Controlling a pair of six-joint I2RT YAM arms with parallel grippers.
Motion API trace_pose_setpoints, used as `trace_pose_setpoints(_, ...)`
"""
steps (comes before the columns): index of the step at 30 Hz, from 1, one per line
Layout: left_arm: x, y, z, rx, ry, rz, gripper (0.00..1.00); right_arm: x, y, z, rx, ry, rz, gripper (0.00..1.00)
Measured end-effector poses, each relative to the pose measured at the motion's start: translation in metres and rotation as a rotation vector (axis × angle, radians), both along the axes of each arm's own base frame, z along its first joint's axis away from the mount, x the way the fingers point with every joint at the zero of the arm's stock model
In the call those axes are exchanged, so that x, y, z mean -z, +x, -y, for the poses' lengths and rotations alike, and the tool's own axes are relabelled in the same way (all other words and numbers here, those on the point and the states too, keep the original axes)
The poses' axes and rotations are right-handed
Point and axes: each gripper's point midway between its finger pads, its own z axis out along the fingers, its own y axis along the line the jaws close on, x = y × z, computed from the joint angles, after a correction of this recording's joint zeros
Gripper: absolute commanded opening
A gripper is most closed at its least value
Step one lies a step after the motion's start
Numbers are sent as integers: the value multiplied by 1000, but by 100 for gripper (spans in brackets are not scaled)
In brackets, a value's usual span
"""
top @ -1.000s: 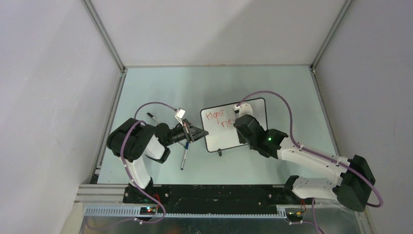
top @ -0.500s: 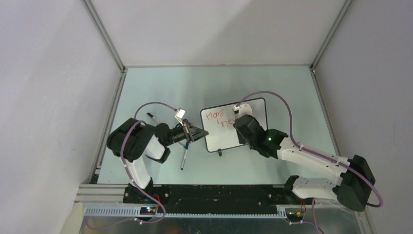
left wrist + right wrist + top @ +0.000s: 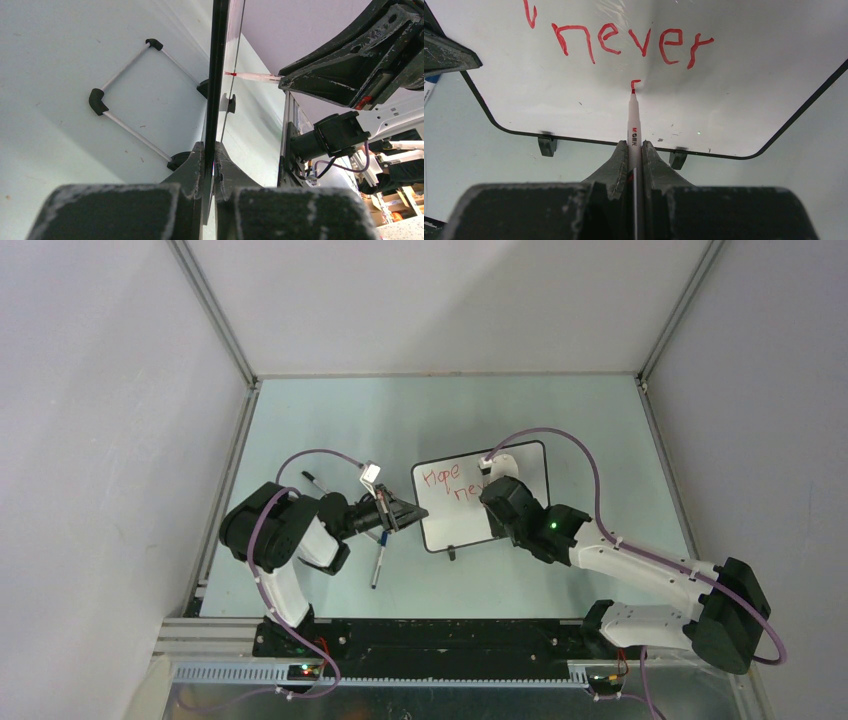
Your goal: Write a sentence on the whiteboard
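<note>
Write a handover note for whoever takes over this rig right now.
Left pincer: shut on the edge of the whiteboard, steadying it.
Right pincer: shut on the red marker, tip touching the board just below "never".
Done: "Hope" and "never" of the sentence are written.
Left: the third word; only its first short stroke is down.

Left fingers [image 3: 192, 164] and right fingers [image 3: 613, 164] both clamped tight, reaching inward.
</note>
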Motion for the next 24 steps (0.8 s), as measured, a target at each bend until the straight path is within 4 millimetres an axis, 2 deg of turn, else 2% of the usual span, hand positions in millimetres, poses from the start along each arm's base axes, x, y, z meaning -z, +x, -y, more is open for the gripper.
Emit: trace_pose_setpoints(24,0,0,0,0,0,1,0,12,-16,3,-13,-23,-52,0)
